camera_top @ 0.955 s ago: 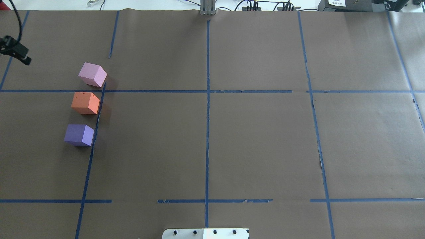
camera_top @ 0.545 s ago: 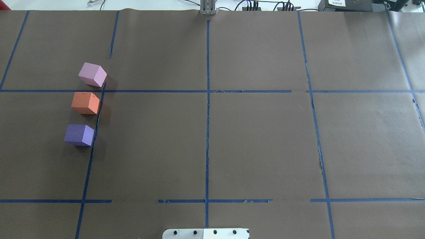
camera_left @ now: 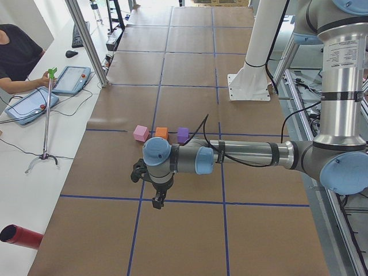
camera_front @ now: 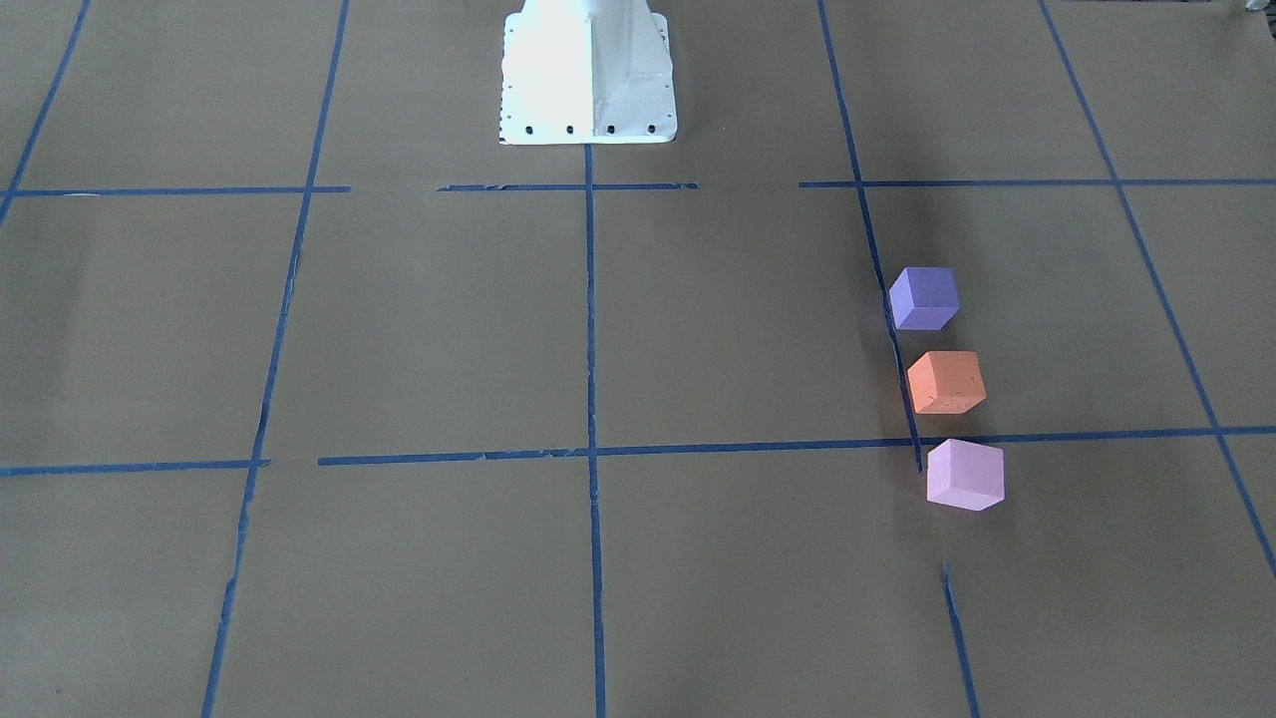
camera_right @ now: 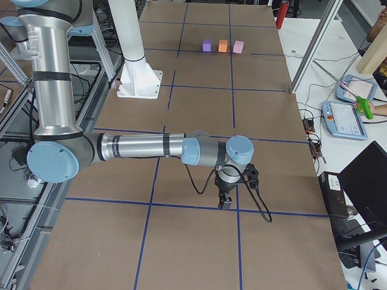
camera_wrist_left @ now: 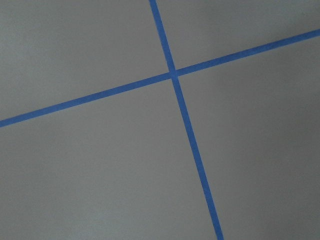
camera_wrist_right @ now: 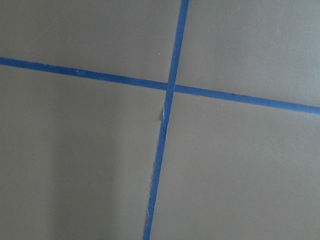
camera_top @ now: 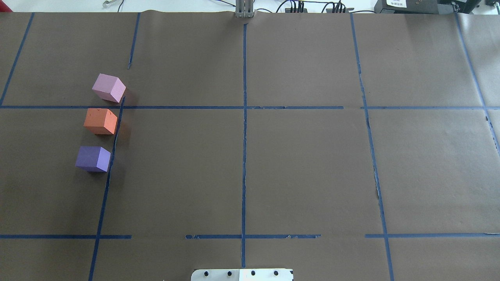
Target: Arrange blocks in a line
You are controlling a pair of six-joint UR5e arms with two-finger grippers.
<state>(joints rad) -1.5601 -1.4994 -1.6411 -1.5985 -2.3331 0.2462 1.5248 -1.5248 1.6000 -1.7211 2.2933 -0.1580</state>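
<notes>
Three cubes stand in a near-straight row with small gaps on the brown table: the pale pink block (camera_top: 109, 88), the orange block (camera_top: 100, 121) and the blue-purple block (camera_top: 93, 158). They also show in the front view as pink (camera_front: 964, 475), orange (camera_front: 946, 382) and purple (camera_front: 923, 298). My left gripper (camera_left: 156, 201) shows only in the exterior left view, hanging over a tape line well away from the blocks. My right gripper (camera_right: 225, 204) shows in the exterior right view and at the top edge of the exterior left view, at the table's far end from the blocks. I cannot tell whether either is open or shut.
Blue tape lines (camera_top: 244, 117) divide the brown table cover into a grid. The white robot base (camera_front: 586, 70) stands at the table's robot side. An operator (camera_left: 17, 57) with tablets sits beside the table, and a red cylinder (camera_left: 20, 237) lies off its edge.
The left gripper, seen at the overhead view's left edge one second ago, has left that view. The three blocks have not moved.
</notes>
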